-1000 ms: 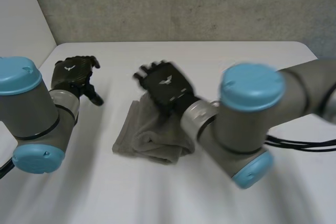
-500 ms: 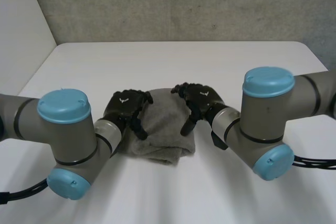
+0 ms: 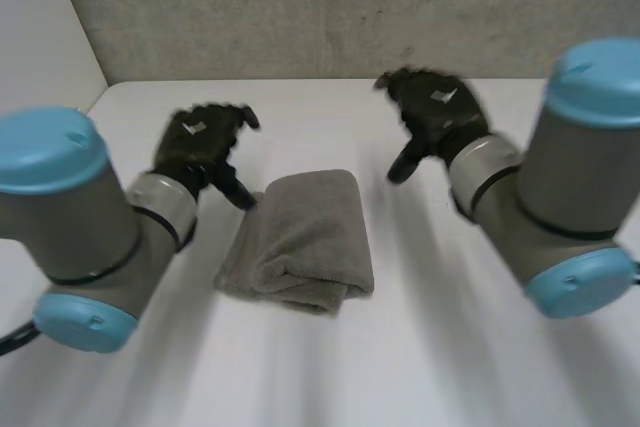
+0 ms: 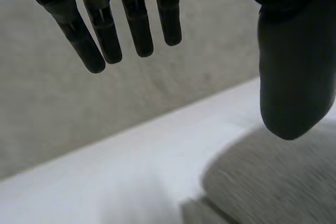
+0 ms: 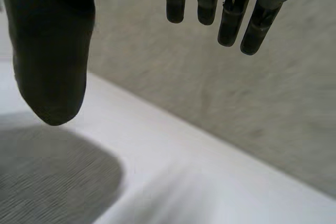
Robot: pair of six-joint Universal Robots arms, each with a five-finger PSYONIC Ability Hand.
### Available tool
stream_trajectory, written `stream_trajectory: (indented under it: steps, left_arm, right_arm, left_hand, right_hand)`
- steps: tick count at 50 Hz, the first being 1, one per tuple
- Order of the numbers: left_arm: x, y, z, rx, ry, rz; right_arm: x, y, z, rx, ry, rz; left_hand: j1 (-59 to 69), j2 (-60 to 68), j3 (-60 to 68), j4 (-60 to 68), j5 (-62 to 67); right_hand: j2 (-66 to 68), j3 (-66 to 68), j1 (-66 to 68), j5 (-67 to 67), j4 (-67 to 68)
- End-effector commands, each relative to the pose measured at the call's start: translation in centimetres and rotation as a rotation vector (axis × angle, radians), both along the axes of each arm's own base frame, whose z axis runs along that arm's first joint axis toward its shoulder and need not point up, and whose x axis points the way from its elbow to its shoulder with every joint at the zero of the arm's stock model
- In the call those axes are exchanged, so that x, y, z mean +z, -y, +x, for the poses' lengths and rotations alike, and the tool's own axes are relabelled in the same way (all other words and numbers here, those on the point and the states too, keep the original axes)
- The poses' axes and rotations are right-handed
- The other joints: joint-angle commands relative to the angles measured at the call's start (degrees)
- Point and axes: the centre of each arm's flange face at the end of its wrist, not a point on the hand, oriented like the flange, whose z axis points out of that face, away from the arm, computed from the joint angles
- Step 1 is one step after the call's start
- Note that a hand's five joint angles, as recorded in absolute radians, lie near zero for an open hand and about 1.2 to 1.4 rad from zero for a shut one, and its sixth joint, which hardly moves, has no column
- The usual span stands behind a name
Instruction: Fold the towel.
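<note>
Although the grey wall (image 3: pixel 330 7) behind is the largest thing here, it plays no part; the white table (image 3: pixel 420 367) in front of it bears the work. Next come the two arms: the left arm (image 3: pixel 90 237) and the right arm (image 3: pixel 560 187) reach forward on either side.

Between them the towel (image 3: pixel 305 237) lies on the table, already folded into a thick bundle, with its layers showing at the end nearest to the robot. Its long axis runs from the robot toward the wall, a little tilted. The towel lies between the two hands and nearer to the robot than both of them.

The left hand (image 3: pixel 200 142) is the nearer one. Its thumb (image 4: pixel 294 77) hangs just beside the far left corner of the towel, but it does not touch. The right hand (image 3: pixel 435 112) is well apart, beyond the far right corner.

Both hands are released: the fingers (image 4: pixel 105 30) of the left and the fingers (image 5: pixel 231 14) of the right are straight and hold nothing.

We see nothing between either hand and the towel. So we judge that a further fold, if one is needed, should bring the hands toward the robot and down to the short far edge.
</note>
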Motion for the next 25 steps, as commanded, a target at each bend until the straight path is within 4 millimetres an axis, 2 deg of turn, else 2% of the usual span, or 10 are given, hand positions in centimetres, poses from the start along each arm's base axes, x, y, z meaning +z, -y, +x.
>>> stream_trajectory:
  steps: [1,3,10,20,25]
  left_arm:
    - [5.6,-0.7,2.8,0.107,-0.038,-0.087]
    - [7.1,-1.6,3.5,0.116,-0.04,-0.092]
    - [8.3,-3.0,4.2,0.119,-0.039,-0.091]
    - [8.2,-3.1,4.2,0.119,-0.039,-0.088]
    - [7.9,-3.3,4.2,0.116,-0.036,-0.081]
  right_arm:
    - [4.5,-0.8,-4.2,-0.145,0.027,-0.054]
    - [4.8,-1.0,-5.7,-0.191,0.021,-0.048]
    - [4.4,-1.1,-8.5,-0.269,0.005,-0.03]
    - [3.6,-1.2,-8.8,-0.278,-0.017,-0.013]
    - [3.7,-1.2,-8.8,-0.273,-0.008,-0.024]
  left_hand:
    - [-7.48,-7.43,-6.66,-8.11,-15.75]
    - [-8.99,-8.94,-8.17,-9.62,-17.26]
    - [-9.67,-9.62,-8.85,-10.3,-17.94]
    - [-9.84,-9.79,-9.01,-10.46,-18.1]
    - [-14.88,-14.83,-14.06,-15.51,-23.15]
  right_hand:
    - [-4.55,-3.97,-3.27,-1.16,-4.64]
    - [-4.55,-3.97,-3.27,-1.16,-4.64]
    - [-4.55,-3.97,-3.27,-1.16,-4.64]
    - [-4.55,-3.97,-3.27,-1.16,-4.64]
    - [-4.55,-3.97,-3.27,-1.16,-4.64]
